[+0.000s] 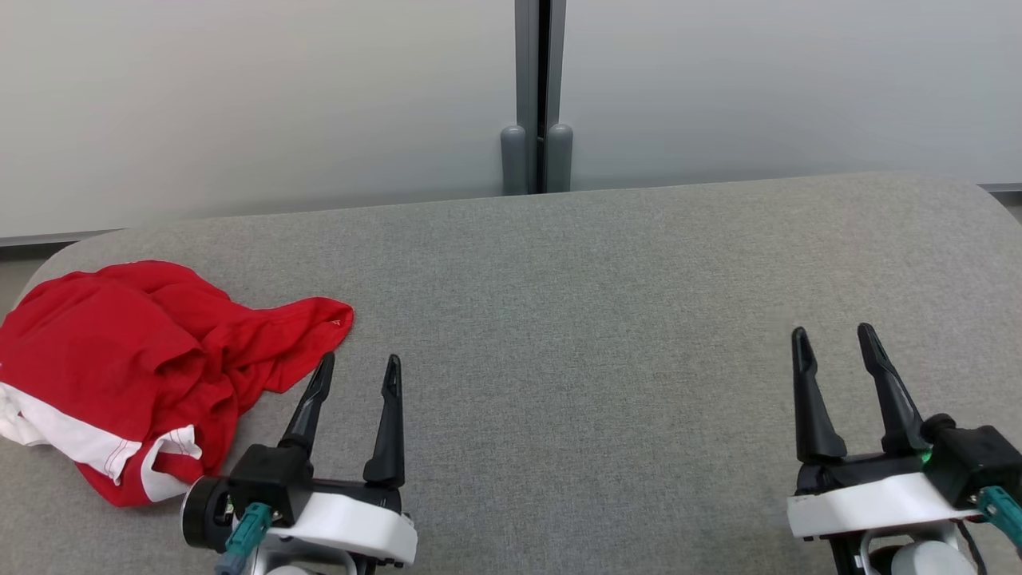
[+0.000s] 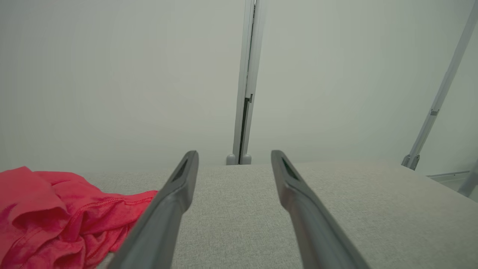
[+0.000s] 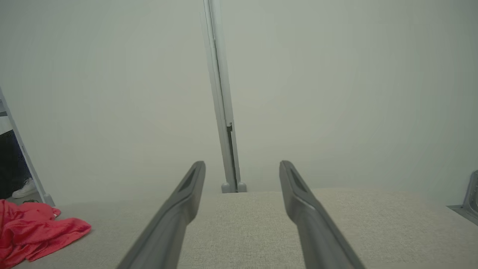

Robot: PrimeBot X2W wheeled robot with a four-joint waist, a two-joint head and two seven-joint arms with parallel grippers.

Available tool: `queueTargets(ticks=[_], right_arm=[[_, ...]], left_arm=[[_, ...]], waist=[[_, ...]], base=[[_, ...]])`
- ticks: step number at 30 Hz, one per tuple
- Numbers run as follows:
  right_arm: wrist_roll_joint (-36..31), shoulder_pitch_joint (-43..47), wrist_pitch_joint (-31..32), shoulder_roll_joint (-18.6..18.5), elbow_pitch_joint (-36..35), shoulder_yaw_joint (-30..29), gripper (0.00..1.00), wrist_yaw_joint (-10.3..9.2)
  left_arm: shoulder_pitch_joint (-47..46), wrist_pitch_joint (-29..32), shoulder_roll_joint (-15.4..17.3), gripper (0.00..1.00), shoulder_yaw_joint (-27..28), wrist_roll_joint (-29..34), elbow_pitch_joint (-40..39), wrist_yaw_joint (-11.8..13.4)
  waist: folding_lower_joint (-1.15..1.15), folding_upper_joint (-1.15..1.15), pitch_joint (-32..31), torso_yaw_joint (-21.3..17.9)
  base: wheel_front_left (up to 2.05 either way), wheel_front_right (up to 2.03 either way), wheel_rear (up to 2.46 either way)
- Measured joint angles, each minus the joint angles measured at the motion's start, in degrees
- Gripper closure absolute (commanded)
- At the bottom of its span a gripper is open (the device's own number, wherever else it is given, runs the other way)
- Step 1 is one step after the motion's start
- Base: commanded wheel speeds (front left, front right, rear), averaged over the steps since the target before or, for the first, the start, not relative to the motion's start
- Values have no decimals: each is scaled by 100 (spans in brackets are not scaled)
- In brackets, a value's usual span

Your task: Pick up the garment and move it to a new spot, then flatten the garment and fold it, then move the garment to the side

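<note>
Left fingers (image 1: 389, 423) and right fingers (image 1: 810, 407) rise from the bottom edge of the head view. Each pair is spread wide and holds nothing. That reads as a ready stance, since no step of the task looks begun.

Beyond them the grey cloth-topped table (image 1: 599, 319) runs wide, bare across its middle and right. This leaves room for a new spot and for flattening.

At the table's left end lies the garment (image 1: 120, 351), red with white trim. It is crumpled in a heap, fold over fold, so no sleeve or collar can be told apart. It sits close to the left edge, poorly placed for 2 arms to work on, which is probably why it must be moved first.

The left fingers stand just beside the heap's right-hand flap, 1 tip at its edge; whether it touches I cannot tell. In the left wrist view the red cloth lies to the left of the fingers, not between them. The right fingers are well apart from the garment, over bare table.

By my judgement, the left pair must turn toward the heap before closing.
</note>
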Motion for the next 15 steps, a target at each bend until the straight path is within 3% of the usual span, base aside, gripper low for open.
queueTargets(ticks=[6, 15], right_arm=[[364, 4, -79, 2, 152, 64, 0, 0], [620, -14, -163, 1, 673, 304, 0, 0]], left_arm=[[74, -70, -51, 0, 208, -226, 176, -193], [106, -157, -54, 0, -16, -300, 683, -136]], waist=[[0, 0, -4, 15], [0, 0, -13, 1]], base=[[0, 0, 0], [0, 0, 0]])
